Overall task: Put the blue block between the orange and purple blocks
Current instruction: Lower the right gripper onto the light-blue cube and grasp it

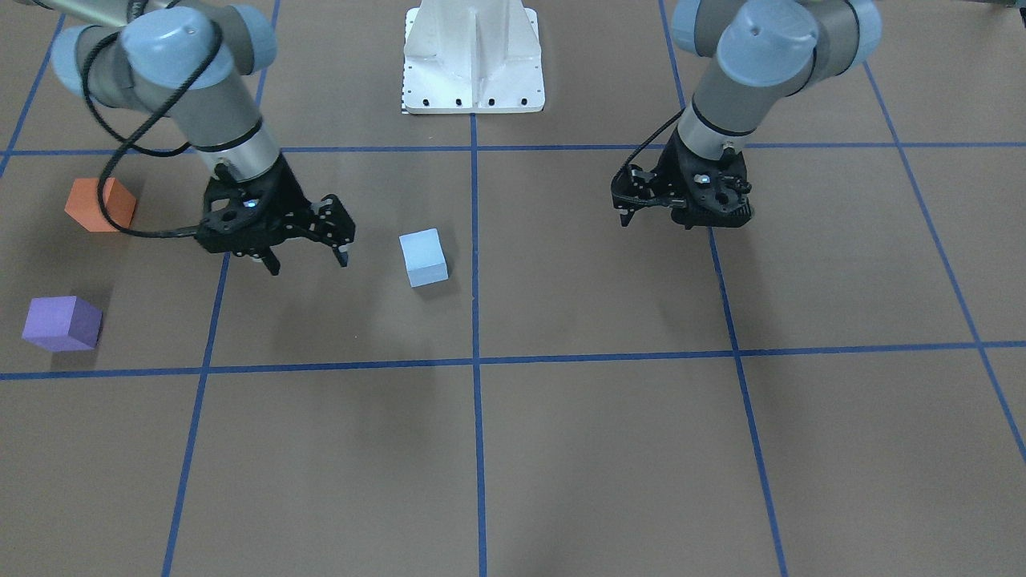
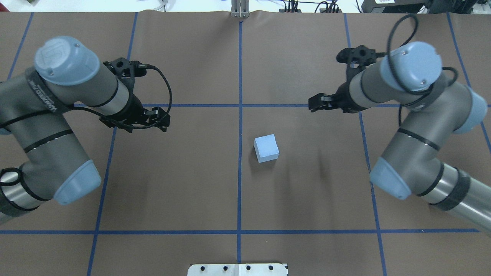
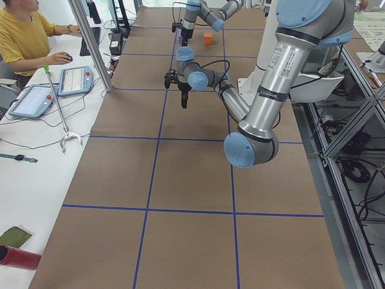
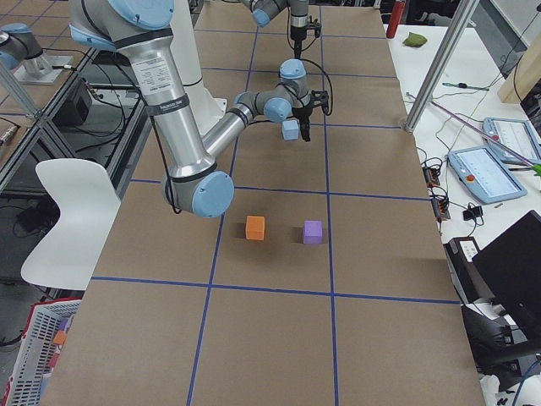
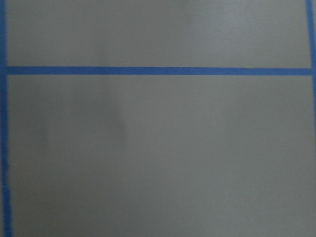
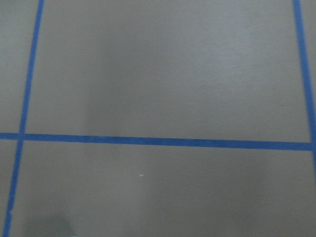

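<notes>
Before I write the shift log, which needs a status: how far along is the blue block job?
Nothing is done yet: the blue block sits alone mid-table, apart from the orange block and purple block. In hand: nothing; the right gripper hangs open beside it. To do: grasp, carry, set it in the gap.

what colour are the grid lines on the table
Blue grid lines, clearest in the overhead exterior view.

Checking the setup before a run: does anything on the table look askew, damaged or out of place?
Nothing stands out. The blue block sits flat and intact, turned slightly off the grid lines. The orange block and purple block sit flat with a gap between them. The right gripper is open and empty.
</notes>
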Robot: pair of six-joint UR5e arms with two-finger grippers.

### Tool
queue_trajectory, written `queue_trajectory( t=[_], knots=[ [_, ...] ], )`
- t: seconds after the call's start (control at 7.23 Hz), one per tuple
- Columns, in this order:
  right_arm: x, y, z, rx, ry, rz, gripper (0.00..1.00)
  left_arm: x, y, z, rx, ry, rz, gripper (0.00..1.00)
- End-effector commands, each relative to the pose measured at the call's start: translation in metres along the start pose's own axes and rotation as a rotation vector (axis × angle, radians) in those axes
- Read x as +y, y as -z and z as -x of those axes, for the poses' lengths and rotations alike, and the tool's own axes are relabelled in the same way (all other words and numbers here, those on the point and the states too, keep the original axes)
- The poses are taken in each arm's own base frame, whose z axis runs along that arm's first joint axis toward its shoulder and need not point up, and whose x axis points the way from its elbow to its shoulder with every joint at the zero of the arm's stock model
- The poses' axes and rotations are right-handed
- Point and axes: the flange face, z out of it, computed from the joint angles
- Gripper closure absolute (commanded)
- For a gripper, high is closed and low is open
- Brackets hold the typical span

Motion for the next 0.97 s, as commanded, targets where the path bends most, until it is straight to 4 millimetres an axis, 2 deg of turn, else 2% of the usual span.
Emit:
queue_trajectory(
  t=[0.0, 0.14, 0.42, 0.55, 0.83],
  knots=[
    [0.017, -0.029, 0.084, -0.008, 0.022, 0.034, 0.00, 0.009, 0.009, 0.038, -0.021, 0.004, -0.002, 0.00],
    [0.019, -0.043, 0.081, 0.014, 0.045, 0.048, 0.00, 0.009, 0.006, 0.038, -0.025, 0.007, -0.001, 0.00],
    [0.017, -0.051, 0.082, 0.023, 0.118, 0.054, 0.00, 0.009, 0.004, 0.039, -0.029, 0.014, 0.002, 0.00],
    [0.023, -0.061, 0.082, 0.035, 0.122, 0.066, 0.00, 0.009, 0.005, 0.040, -0.029, 0.015, 0.001, 0.00],
    [0.030, -0.063, 0.086, 0.033, 0.210, 0.064, 0.01, 0.009, 0.006, 0.038, -0.026, 0.015, -0.001, 0.00]
  ],
)
